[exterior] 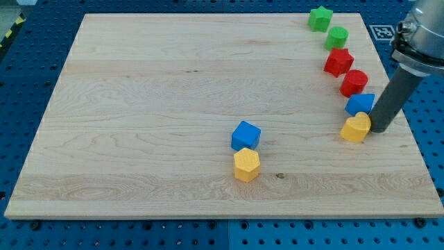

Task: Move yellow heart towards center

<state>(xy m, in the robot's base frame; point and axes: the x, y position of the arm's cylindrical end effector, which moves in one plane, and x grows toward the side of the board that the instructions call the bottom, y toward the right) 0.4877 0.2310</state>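
My tip [379,130], a bare rod holding nothing, seems to touch the yellow heart [356,128] (near the view's right edge), so an off-centre push could nudge the blue block [360,104] touching it.

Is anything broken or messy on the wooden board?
Nothing looks broken or spilled. Six blocks curve down the view's right side: green star, green block, red star, red block, blue block, yellow heart. My tip sits right beside the heart. A blue cube and yellow hexagon sit touching near the middle.
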